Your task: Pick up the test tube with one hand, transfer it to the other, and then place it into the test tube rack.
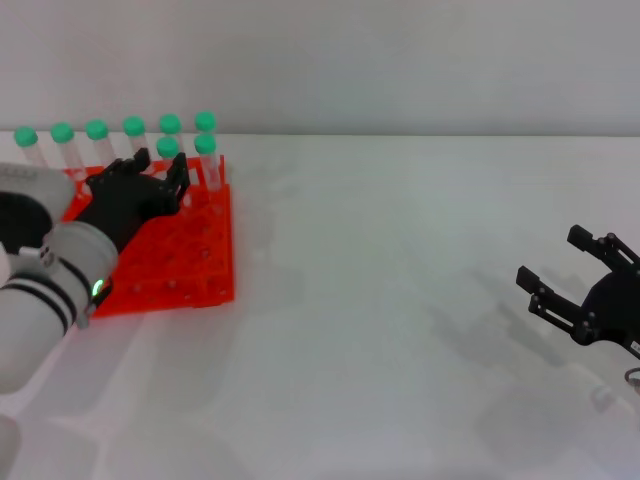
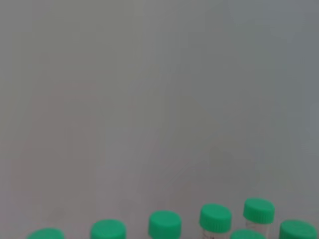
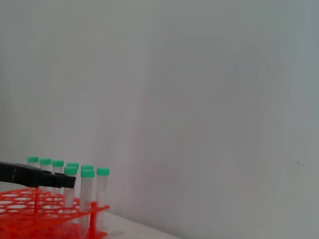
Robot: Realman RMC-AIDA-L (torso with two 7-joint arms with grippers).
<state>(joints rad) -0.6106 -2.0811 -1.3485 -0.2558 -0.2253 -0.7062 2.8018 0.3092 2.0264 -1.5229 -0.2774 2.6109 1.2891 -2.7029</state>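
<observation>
A laboratory bench setup: a bare white table (image 1: 400, 300) runs up to a plain pale wall (image 1: 400, 60), and at ten o'clock an orange-red test tube rack (image 1: 190, 270) holds a row of clear tubes with green caps (image 1: 133, 126) along its far edge.

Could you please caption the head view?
Left gripper over bright orange-red plastic grid rack of green-capped tubes; right gripper parked.

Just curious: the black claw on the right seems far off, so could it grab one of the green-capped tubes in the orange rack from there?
Probably not: the right gripper hangs open far across the table from the test tube rack, and the left gripper already crowds the tubes.
</observation>
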